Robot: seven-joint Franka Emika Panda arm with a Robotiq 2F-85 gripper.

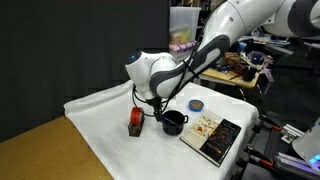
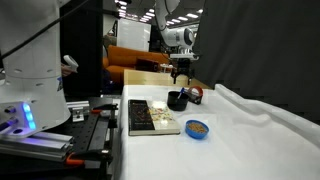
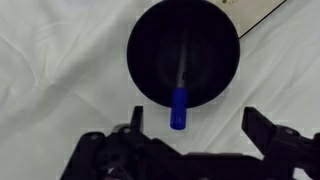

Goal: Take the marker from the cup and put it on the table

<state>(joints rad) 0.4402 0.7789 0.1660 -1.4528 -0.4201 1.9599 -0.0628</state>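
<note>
The cup [image 3: 184,52] is a dark mug seen from straight above in the wrist view. The marker [image 3: 179,100] stands in it, a dark stick with a blue end leaning over the near rim. My gripper [image 3: 195,122] is open just above the cup, with the marker's blue end between the fingers and closer to the left one, not gripped. In both exterior views the gripper [image 1: 158,107] [image 2: 180,80] hangs over the cup [image 1: 174,122] [image 2: 177,100] on the white-draped table [image 1: 100,110] [image 2: 250,130]. The marker itself is thin but visible there.
A red-and-black blocky object [image 1: 134,121] stands beside the cup. A small blue disc [image 1: 196,104] [image 2: 198,128] and a flat book-like board [image 1: 212,135] [image 2: 150,116] lie nearby. The bare tan wooden corner [image 1: 40,150] is at the table's near end.
</note>
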